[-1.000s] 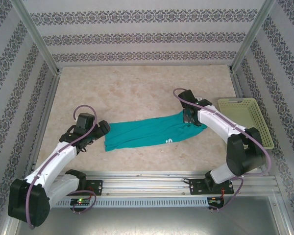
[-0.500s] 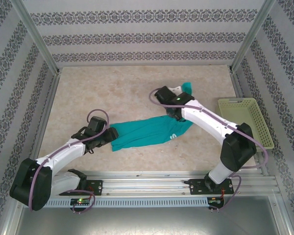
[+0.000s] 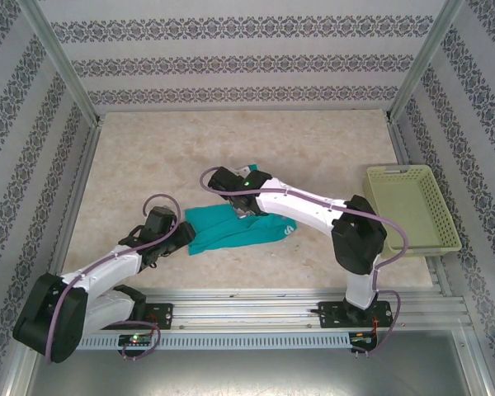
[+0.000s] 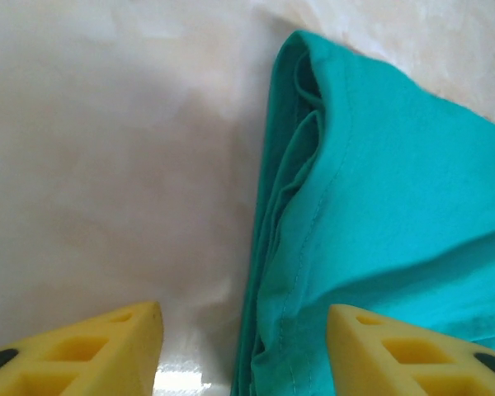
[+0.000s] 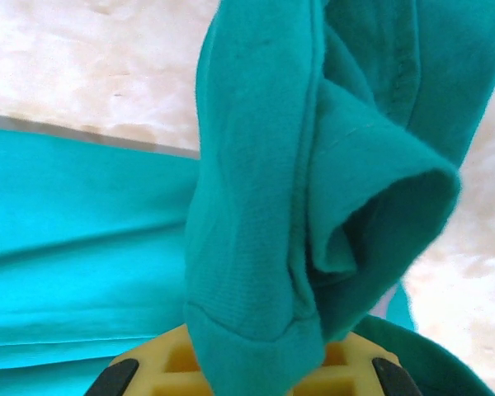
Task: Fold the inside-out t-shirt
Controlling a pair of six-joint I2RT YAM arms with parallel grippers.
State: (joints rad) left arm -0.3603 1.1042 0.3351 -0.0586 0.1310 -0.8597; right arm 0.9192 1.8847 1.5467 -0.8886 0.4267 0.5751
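Left gripper [image 4: 241, 312]: my fingers are apart and low over the table [image 3: 148, 157]. They straddle the left end of the inside-out t-shirt [image 3: 231, 229]. One finger is over bare tabletop, the other over cloth, with the stacked edge in the gap between them. No pinch on it that I can see.

Shirt: it lies on the table, centre-near, as a narrow teal band running from my left fingers to under my right wrist. The left wrist view shows several layers stacked at that end, with hems lined up. I read the lengthwise folds as already in.

Right gripper [image 5: 256, 363]: my fingers are clamped on a bunch of the shirt. The cloth is doubled over and hangs in front of the fingers, lifted clear of the band below. In the top view this gripper is over the middle of the band, well left of where the shirt's right end lies. A small white patch [image 3: 287, 228] shows near that right end, possibly the tag, but it's too small to tell.

Basket [image 3: 412, 206]: at the far right, well apart from the shirt, nothing in it.

Status, my estimate:
- Past halfway.
- The crosswise fold is in progress, not landed.
- To do: lay the held end flat on the band, let go, and square the edges.
- A further fold may be needed if the packet is too long.
- Risk: the held bunch is crumpled, so it may land wrinkled or skewed.
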